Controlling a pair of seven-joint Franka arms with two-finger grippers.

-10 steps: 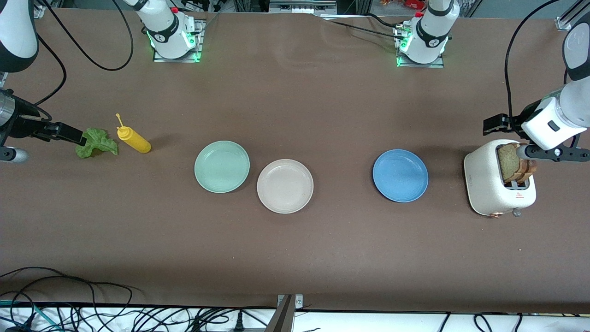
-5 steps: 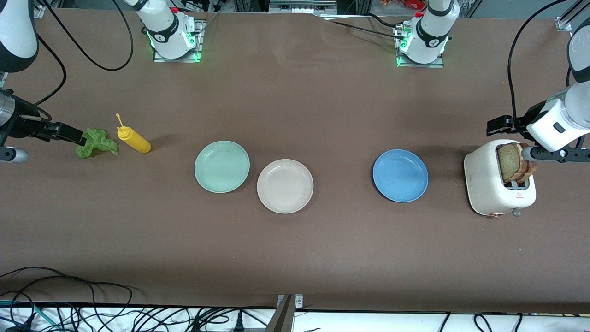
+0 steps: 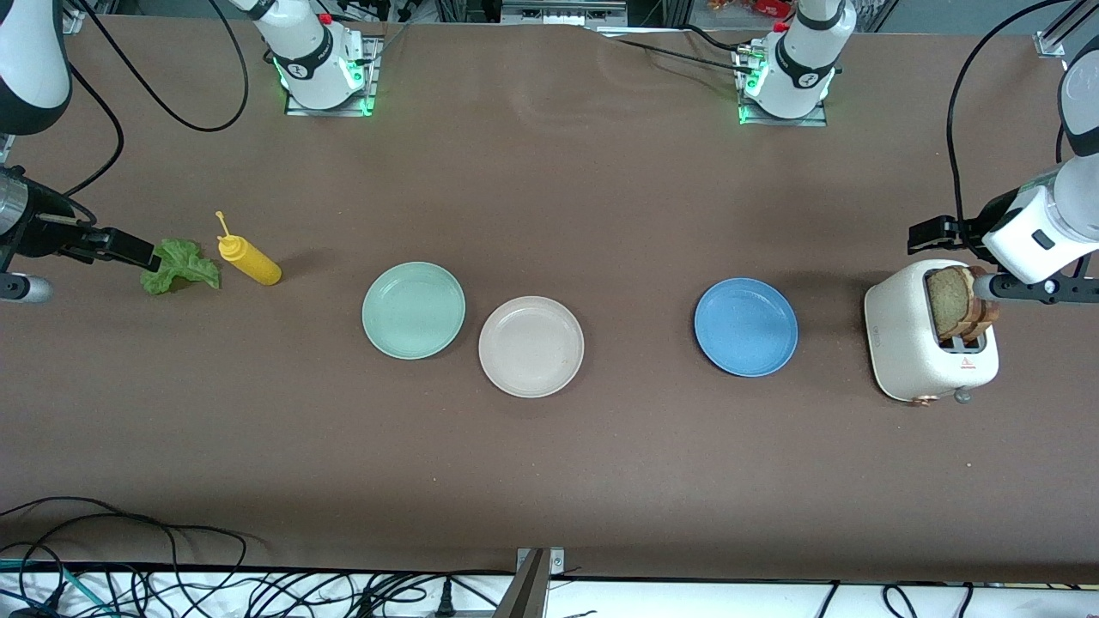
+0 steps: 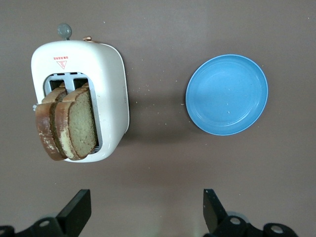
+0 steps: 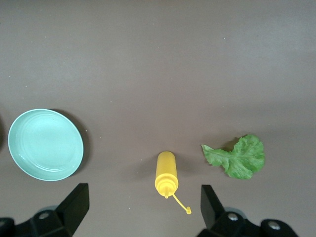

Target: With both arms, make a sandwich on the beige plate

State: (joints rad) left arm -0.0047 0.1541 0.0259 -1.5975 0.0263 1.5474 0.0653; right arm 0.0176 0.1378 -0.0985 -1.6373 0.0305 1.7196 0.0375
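Note:
The beige plate [image 3: 531,346] lies bare mid-table. Two brown bread slices [image 3: 949,300] [image 4: 74,123] stand upright in the slots of a white toaster [image 3: 910,343] [image 4: 111,74] at the left arm's end. A ruffled green lettuce leaf [image 3: 180,266] [image 5: 237,158] lies flat at the right arm's end. My left gripper [image 3: 940,233] [image 4: 143,212] hangs open above the table beside the toaster, holding nothing. Over the table by the lettuce, my right gripper [image 3: 112,245] [image 5: 143,210] is also open, with nothing in it.
A yellow squeeze bottle [image 3: 249,260] [image 5: 166,177] lies on its side beside the lettuce. A mint-green plate [image 3: 413,310] [image 5: 45,144] sits next to the beige plate. A blue plate [image 3: 745,326] [image 4: 227,94] lies between the beige plate and the toaster.
The left gripper has drifted slightly toward the left arm's end of the table, above the toaster. The right arm has not moved.

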